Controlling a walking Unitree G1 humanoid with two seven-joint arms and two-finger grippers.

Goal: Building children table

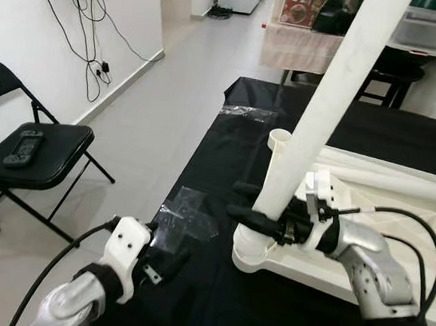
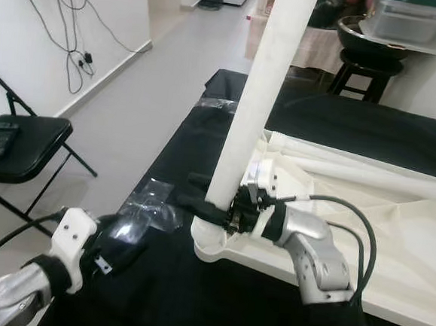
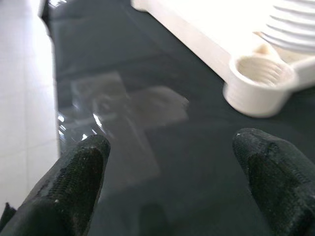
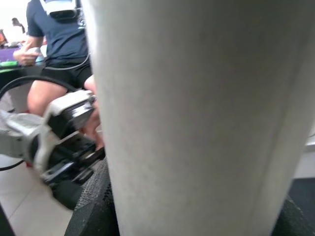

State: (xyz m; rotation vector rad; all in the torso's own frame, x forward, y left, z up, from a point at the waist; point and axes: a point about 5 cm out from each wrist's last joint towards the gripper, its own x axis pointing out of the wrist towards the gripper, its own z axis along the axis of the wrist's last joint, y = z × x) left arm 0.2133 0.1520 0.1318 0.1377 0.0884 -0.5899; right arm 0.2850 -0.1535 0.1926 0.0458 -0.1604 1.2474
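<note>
The right gripper (image 1: pixel 256 211) is pinching the white table leg (image 1: pixel 320 111), holding it just above the tabletop's corner socket (image 1: pixel 254 255), probably to screw it in, while the left gripper (image 3: pixel 172 167), fingers spread, is hovering at eight o'clock over the black desk (image 1: pixel 215 299).

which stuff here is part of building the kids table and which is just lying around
Part of the job:
- white table leg, held upright over the corner socket by the right end effector
- white tabletop, lying upside down
- spare legs lying on it
- left end effector, open, hovering nearby

Lying about:
- clear plastic wrap on the black mat
- folding chair with a handheld device
- stool
</note>
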